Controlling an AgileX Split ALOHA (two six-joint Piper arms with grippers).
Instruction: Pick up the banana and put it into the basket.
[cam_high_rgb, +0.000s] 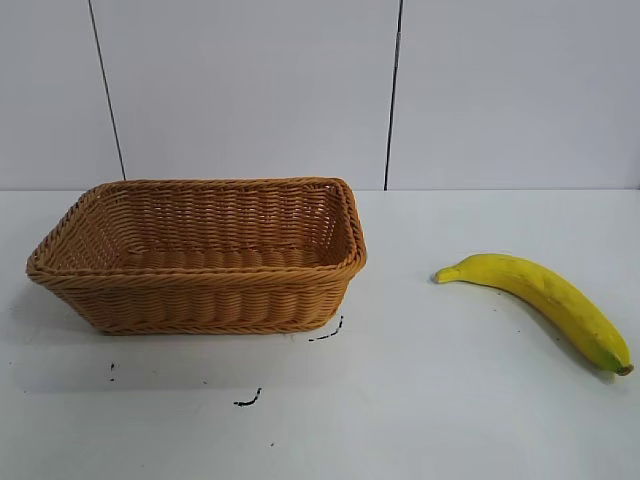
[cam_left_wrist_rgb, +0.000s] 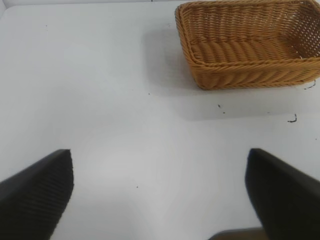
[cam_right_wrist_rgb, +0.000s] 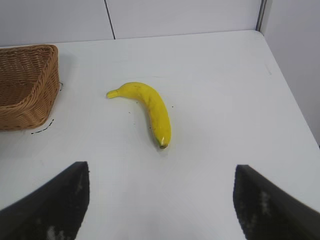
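Observation:
The yellow banana lies on the white table at the right, its brown end toward the front right. It also shows in the right wrist view. The tan wicker basket stands empty at the left and shows in the left wrist view and partly in the right wrist view. My right gripper is open and empty, above the table, short of the banana. My left gripper is open and empty over bare table, away from the basket. Neither gripper shows in the exterior view.
Small black marks dot the table in front of the basket. The table's right edge runs along a grey wall. A white panelled wall stands behind the table.

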